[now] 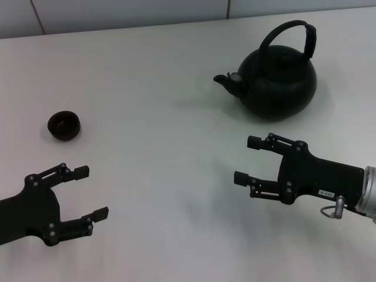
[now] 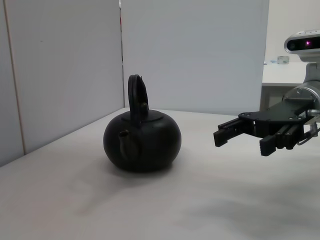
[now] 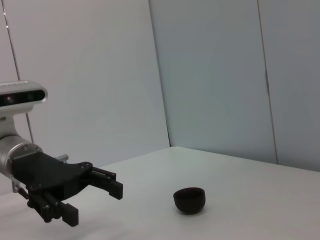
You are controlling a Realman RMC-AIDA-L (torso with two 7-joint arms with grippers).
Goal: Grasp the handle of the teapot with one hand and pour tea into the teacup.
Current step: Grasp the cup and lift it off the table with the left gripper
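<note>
Meanwhile, both grippers are held spread and empty above the white table (image 1: 158, 70), with nothing grasped.

Toward the far right of the table the teapot (image 1: 277, 82) is seen standing upright, its short spout turned to the robot's left and its arched handle (image 1: 292, 33) rising over the lid, untouched. The right gripper (image 1: 249, 160) is held nearer the robot than the pot, apart from it, its jaws released and pointing leftward. The teacup (image 1: 63, 126) is set upright at the left side of the table, well apart from the teapot. The left gripper (image 1: 89, 192) is found near the front left edge, nearer the robot than the cup and clear of it, its jaws likewise parted.
</note>
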